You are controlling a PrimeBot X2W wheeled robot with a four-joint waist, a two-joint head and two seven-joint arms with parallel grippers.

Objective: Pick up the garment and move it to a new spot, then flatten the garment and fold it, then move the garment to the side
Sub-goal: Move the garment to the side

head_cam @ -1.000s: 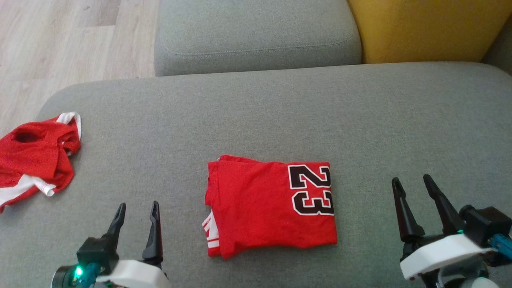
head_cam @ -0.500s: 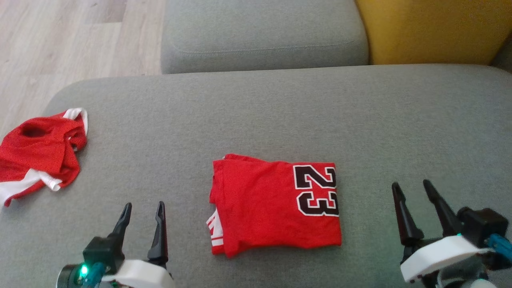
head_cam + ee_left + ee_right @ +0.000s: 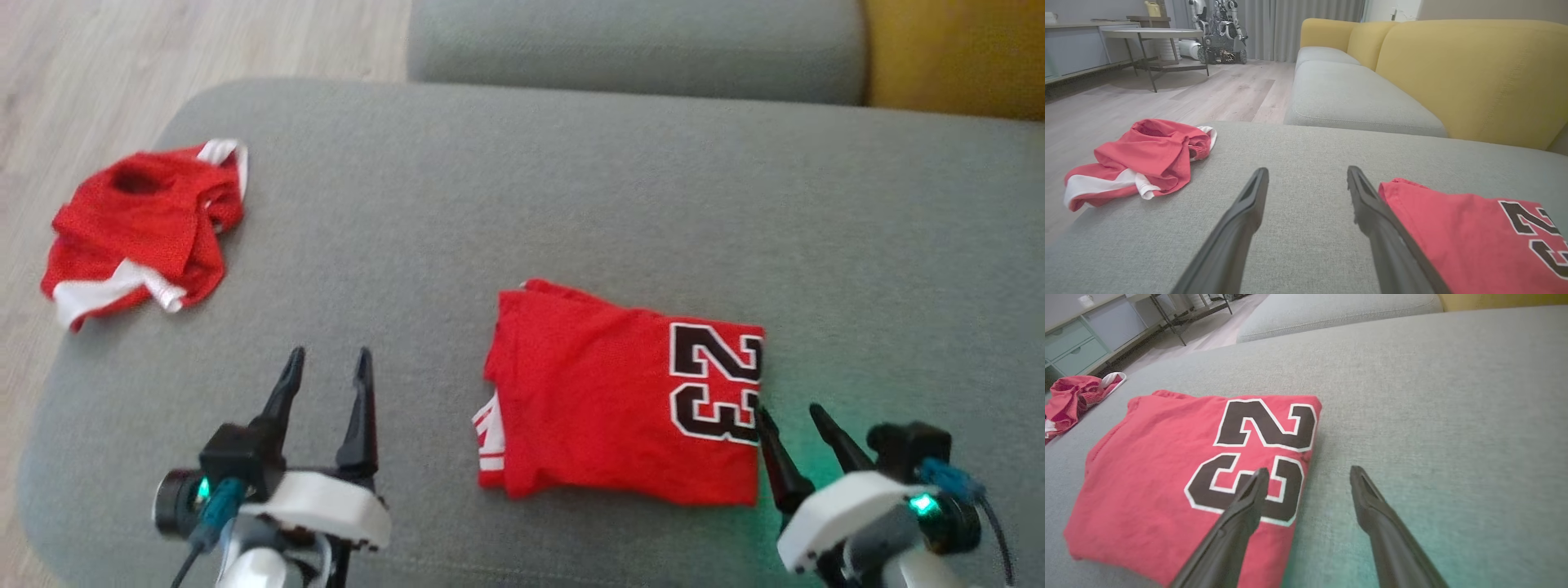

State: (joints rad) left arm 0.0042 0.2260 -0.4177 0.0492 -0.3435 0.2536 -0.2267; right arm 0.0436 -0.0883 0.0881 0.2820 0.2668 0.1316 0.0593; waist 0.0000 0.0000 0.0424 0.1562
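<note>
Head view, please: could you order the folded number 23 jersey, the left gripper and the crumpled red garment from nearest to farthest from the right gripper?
1. folded jersey: immediately left of the right gripper, its numbered edge beside the fingertips.
2. left gripper: beyond the jersey, at lower left.
3. crumpled red garment: far upper left, past the left gripper.

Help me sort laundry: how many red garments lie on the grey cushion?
2. The folded jersey numbered 23 lies near the front middle of the grey cushion; the crumpled red-and-white garment sits at its left edge. None seems hidden.
</note>
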